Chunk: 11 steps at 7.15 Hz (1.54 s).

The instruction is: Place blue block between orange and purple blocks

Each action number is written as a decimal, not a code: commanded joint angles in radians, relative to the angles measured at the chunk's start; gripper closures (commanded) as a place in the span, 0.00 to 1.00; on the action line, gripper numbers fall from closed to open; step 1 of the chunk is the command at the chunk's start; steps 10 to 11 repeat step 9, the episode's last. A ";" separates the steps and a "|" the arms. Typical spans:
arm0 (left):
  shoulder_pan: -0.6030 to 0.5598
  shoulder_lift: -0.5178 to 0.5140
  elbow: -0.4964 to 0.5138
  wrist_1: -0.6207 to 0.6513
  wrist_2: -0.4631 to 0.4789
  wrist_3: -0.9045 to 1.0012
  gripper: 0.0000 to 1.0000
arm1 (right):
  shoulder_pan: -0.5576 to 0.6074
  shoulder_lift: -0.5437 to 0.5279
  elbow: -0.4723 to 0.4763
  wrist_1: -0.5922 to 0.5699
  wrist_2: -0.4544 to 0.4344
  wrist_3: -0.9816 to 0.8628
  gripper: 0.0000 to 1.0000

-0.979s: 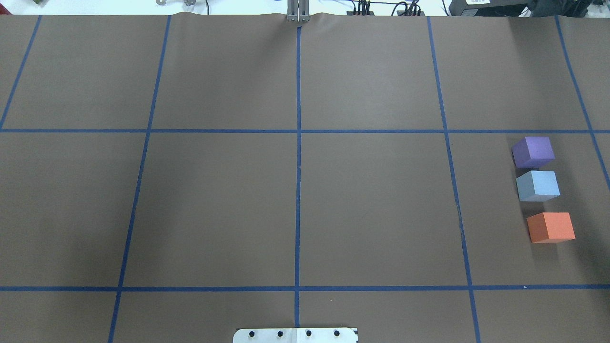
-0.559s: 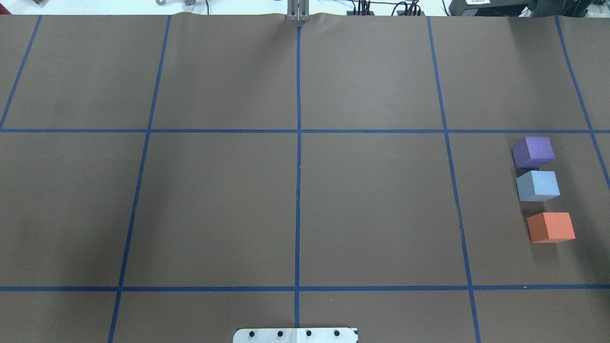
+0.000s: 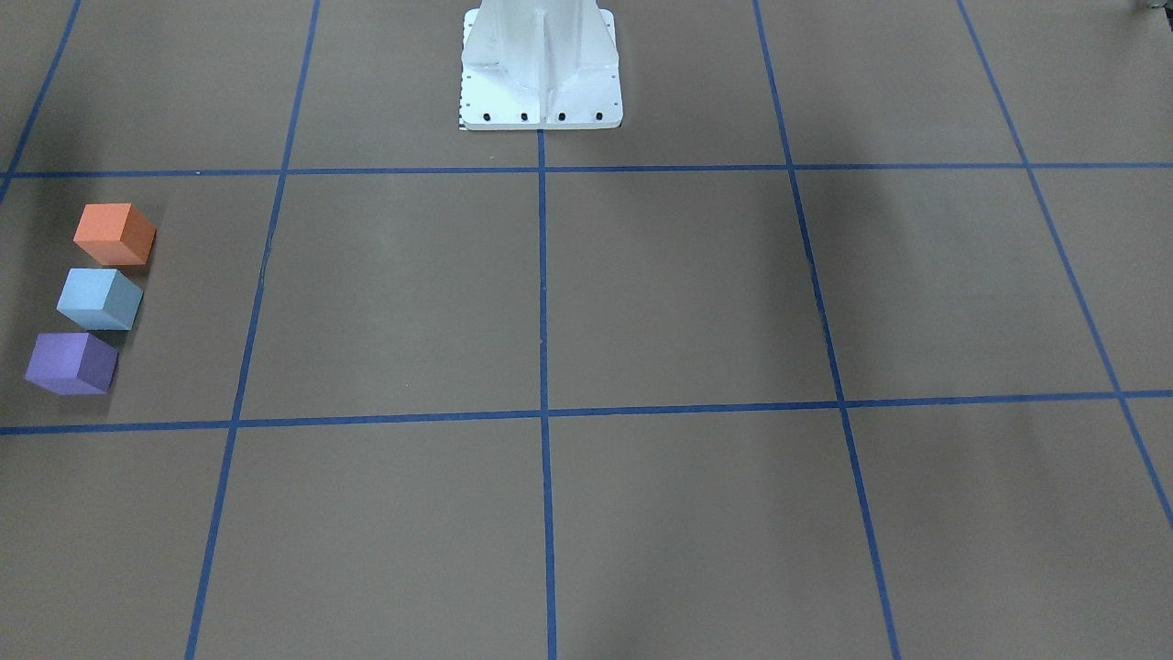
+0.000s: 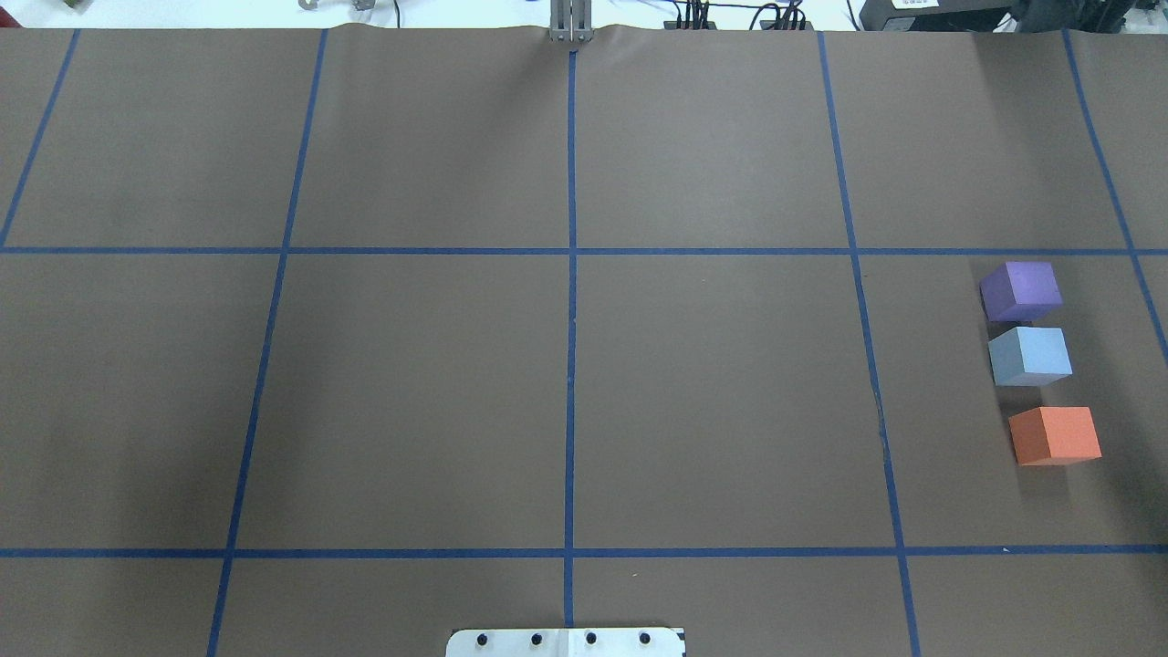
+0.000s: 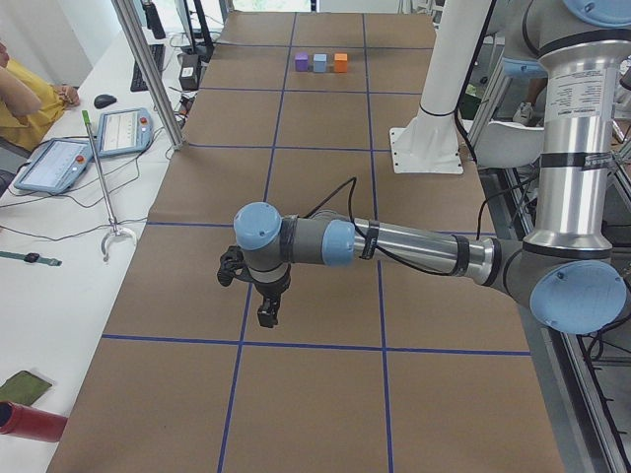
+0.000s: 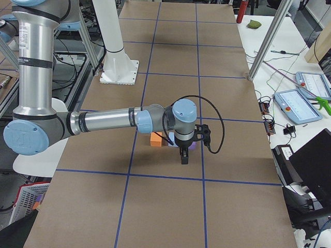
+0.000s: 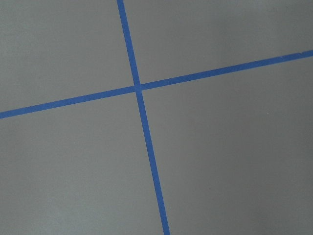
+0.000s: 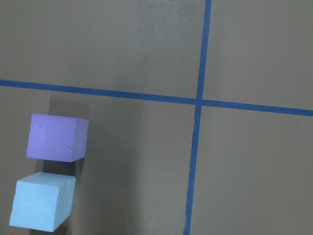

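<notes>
The blue block (image 4: 1029,356) sits on the brown table between the purple block (image 4: 1022,290) and the orange block (image 4: 1054,435), in a row at the right. In the front view the row is orange (image 3: 115,234), blue (image 3: 99,299), purple (image 3: 71,363). The right wrist view shows the purple block (image 8: 57,137) and the blue block (image 8: 41,201). My right gripper (image 6: 183,157) hangs above the table just past the row, empty. My left gripper (image 5: 266,315) hangs over the table's other end. Both show only in the side views, so I cannot tell whether they are open or shut.
The white robot base (image 3: 541,69) stands at the table's near middle edge. Blue tape lines (image 4: 571,301) mark a grid on the table. A side table with tablets (image 5: 123,131) and a seated person (image 5: 25,99) lies beyond the far edge.
</notes>
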 commanded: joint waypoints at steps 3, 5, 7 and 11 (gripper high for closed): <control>0.000 0.012 -0.076 -0.001 0.000 -0.008 0.00 | -0.002 0.000 -0.008 0.004 0.000 0.005 0.00; 0.000 0.012 -0.079 -0.001 -0.002 -0.006 0.00 | -0.005 0.000 -0.011 0.004 0.015 0.012 0.00; -0.002 0.017 -0.087 -0.003 -0.002 -0.005 0.00 | -0.005 0.002 -0.005 0.004 0.025 0.010 0.00; -0.002 0.017 -0.090 -0.009 -0.002 -0.002 0.00 | -0.005 0.014 0.000 0.006 0.008 0.010 0.00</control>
